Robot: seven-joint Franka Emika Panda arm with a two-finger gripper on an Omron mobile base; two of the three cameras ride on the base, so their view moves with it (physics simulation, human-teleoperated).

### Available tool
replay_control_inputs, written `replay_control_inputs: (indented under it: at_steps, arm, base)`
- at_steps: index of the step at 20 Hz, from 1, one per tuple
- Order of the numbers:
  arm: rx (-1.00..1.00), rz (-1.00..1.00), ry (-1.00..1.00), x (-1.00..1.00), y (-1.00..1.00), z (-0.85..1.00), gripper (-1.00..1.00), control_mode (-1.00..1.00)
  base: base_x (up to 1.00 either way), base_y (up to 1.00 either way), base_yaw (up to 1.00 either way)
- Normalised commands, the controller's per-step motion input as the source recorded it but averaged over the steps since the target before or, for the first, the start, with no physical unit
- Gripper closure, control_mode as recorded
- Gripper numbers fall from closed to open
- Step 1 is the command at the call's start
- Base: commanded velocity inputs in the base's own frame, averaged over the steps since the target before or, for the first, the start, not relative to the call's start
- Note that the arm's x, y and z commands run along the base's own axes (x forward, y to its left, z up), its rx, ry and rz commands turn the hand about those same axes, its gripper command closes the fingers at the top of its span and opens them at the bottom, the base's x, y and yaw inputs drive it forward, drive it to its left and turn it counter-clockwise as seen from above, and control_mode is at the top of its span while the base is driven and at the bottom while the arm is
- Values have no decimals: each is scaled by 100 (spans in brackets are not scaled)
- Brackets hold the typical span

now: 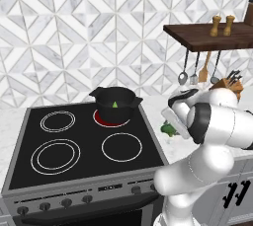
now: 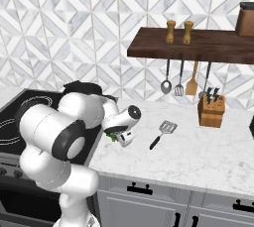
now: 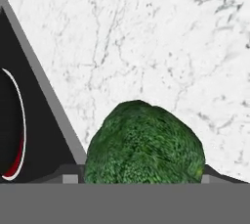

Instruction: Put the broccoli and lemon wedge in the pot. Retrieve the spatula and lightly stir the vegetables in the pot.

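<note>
The broccoli (image 3: 144,142), a lumpy dark-green piece, rests on the white marble counter just right of the stove edge (image 1: 168,129) (image 2: 112,136). My gripper (image 3: 141,179) (image 2: 118,137) points down over it, one fingertip (image 3: 68,175) pressed to each side of it. The black pot (image 1: 114,102) stands on the stove's back right burner, which glows red. A small yellow-green lemon wedge (image 1: 114,104) lies inside it. The spatula (image 2: 163,133), with a grey slotted head and dark handle, lies flat on the counter to the right of my hand.
A wooden shelf (image 2: 198,45) holds two shakers, with a spoon, a slotted turner and a wooden utensil (image 2: 192,85) hanging below. A knife block (image 2: 211,109) stands at the back. The stove's (image 1: 74,146) three other burners are bare.
</note>
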Motion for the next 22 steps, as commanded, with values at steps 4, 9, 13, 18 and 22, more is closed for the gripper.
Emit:
replay_control_inputs:
  at_steps: [4,9,13,18,22]
  arm:
    - [6,-3,-2,-85,0,81,100,-100]
    - [1,0,2,-56,34,100,100,-100]
    - [-7,1,3,-1,65,100,100,-100]
    - [-18,4,0,37,78,100,100,-100]
    - [-21,2,4,66,66,99,100,-100]
  base:
    - [0,0,0]
    - [0,0,0]
    - [0,0,0]
    - [0,0,0]
    - [0,0,0]
